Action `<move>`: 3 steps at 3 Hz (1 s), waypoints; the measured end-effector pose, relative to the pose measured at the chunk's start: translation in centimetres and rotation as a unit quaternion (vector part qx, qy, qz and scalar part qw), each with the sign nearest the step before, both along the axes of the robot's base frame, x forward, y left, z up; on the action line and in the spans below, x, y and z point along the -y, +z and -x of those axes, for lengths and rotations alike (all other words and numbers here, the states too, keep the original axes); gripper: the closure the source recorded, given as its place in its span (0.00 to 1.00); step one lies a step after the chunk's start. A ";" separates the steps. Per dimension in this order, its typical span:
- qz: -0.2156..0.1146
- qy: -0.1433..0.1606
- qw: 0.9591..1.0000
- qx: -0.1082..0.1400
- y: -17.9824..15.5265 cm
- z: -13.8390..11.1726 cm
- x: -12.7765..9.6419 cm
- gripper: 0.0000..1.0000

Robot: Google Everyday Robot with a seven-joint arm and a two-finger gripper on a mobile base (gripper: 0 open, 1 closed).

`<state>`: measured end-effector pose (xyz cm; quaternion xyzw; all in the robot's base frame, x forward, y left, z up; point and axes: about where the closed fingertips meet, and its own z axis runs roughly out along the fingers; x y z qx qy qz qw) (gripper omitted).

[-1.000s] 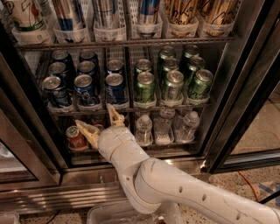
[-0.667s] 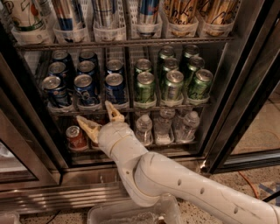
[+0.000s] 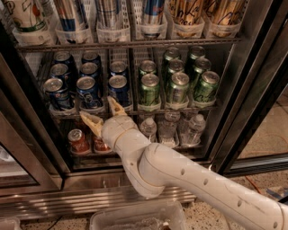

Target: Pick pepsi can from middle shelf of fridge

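Single view, looking into the open fridge (image 3: 252,85).

Gripper (image 3: 104,115): low in the doorway, at the front edge of the middle shelf (image 3: 148,112). Its two tan fingers (image 3: 92,123) are spread apart and we see nothing held between them. One fingertip points up and slightly left and overlaps the shelf's front lip. The other points left and sits lower, in front of the rack below. The white arm (image 3: 189,179) runs from the gripper down and to the right, out of the lower right corner.

Pepsi cans: dark blue with silver tops, in three lanes on the middle shelf, all above the gripper. The nearest pepsi can (image 3: 119,89) stands just above and right of the upper fingertip, at the front of its lane. We cannot tell whether the finger touches it. Another blue can (image 3: 89,92) stands just above and left of that fingertip, and a third (image 3: 57,93) is further left.

Green cans (image 3: 150,89): on the same shelf, up and to the right of the gripper, in three lanes.

Red cans (image 3: 78,141): on the lower rack, just left of the gripper and below it.

Water bottles (image 3: 194,129): lower rack, right of the gripper.

Tall cans (image 3: 152,13): top rack, well above the gripper.

Clear bin (image 3: 135,217): on the floor, below the arm.
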<state>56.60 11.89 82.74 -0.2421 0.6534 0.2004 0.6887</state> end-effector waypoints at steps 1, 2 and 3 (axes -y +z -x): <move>0.003 0.008 1.000 0.000 0.2 -1.3 -0.3 0.32; 0.004 0.017 1.000 0.001 0.3 -2.5 -0.8 0.32; 0.003 0.028 1.000 0.000 0.3 -3.7 -1.6 0.31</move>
